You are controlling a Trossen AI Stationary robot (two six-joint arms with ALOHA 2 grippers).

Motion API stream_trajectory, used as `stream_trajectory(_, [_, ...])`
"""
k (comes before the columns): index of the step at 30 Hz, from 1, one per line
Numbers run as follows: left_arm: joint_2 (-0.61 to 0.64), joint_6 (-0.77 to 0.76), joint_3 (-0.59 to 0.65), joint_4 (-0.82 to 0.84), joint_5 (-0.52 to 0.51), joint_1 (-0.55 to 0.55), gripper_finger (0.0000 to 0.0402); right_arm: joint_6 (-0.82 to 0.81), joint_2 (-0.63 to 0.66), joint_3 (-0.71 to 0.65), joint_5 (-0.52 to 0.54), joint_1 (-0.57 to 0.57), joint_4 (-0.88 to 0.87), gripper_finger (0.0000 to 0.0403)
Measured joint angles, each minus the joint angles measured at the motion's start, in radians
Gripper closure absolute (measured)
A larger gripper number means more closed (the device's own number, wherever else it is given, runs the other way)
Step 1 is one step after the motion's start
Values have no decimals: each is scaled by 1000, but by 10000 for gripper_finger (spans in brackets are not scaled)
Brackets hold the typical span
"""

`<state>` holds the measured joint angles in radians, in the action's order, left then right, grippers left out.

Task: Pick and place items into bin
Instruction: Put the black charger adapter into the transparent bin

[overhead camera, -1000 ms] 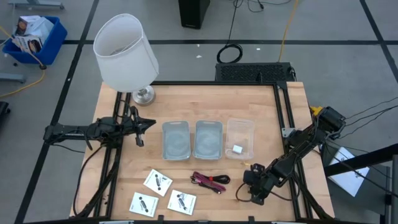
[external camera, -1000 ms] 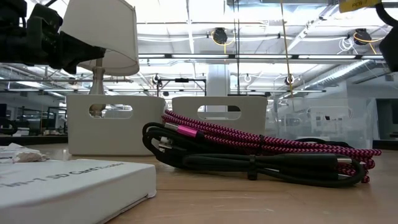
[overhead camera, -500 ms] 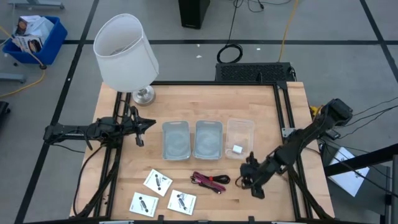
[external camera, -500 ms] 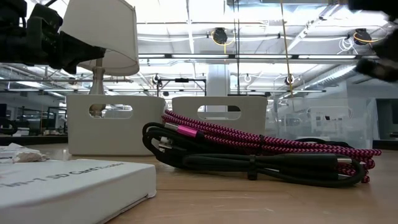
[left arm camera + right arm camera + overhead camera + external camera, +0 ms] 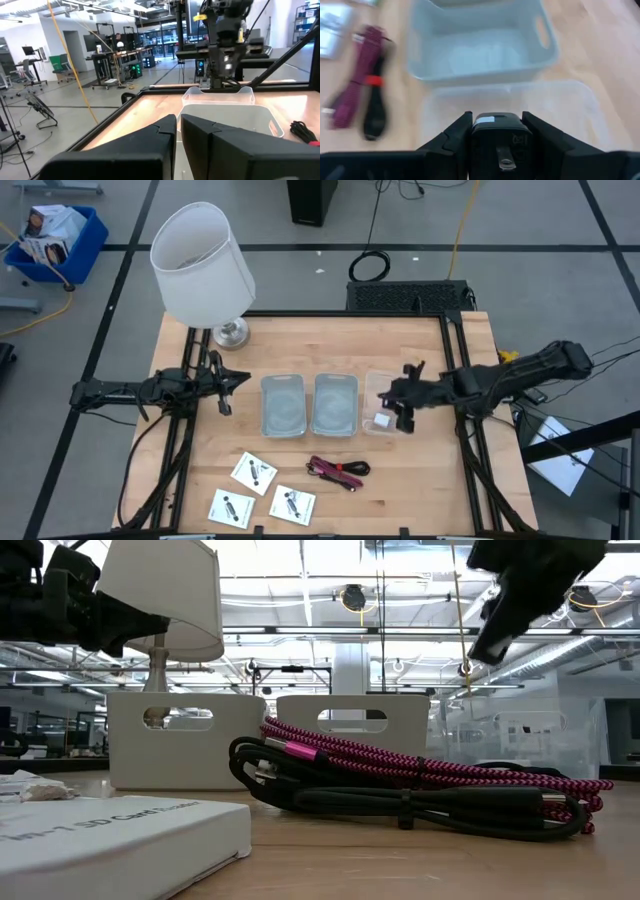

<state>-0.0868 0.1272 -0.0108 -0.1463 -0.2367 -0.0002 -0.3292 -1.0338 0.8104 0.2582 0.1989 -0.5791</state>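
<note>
Overhead, the right gripper (image 5: 401,402) is hovering above the clear bin (image 5: 387,402), the rightmost of three bins sitting side by side in the middle of the wooden counter (image 5: 330,350). Its wrist camera is showing a small black cube (image 5: 496,136) clamped between the two fingers (image 5: 451,140), which are closed snugly on it, with the clear bin (image 5: 507,107) directly beneath. A tiny white block (image 5: 381,420) is already lying inside that bin.

The left gripper (image 5: 226,385) is waiting well apart, near the left bin (image 5: 282,404), its fingers pressed together and holding nothing.

Other items are lying nearer the front edge of the counter: a coiled red-and-black cable (image 5: 338,471) just in front of the middle bin (image 5: 335,403), and three small white boxes (image 5: 253,471), (image 5: 231,508), (image 5: 292,504) to its left. A white-shaded lamp (image 5: 203,268) is standing at the back left corner and is not part of the job.

The step in hand appears to be releasing the cube into the clear bin. To do it well, the gripper should be sitting squarely over the bin's open middle, clear of its walls, and fairly low before the fingers part, so the light cube is dropping straight down rather than bouncing out. Landing beside the white block is fine.
</note>
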Motion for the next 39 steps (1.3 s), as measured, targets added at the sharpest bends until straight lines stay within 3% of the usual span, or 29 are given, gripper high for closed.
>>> stream_trajectory(16, [0, 0, 0, 0, 0, 0, 366, 66, -317, -1, -30, -114, -2, 262])
stream_trajectory(33, [0, 0, 0, -1, 0, 0, 366, 88, -428, -1, -184, -160, 2, 261])
stream_trajectory(39, [0, 0, 0, -2, 0, 0, 366, 95, -427, -1, -174, -160, 36, 227])
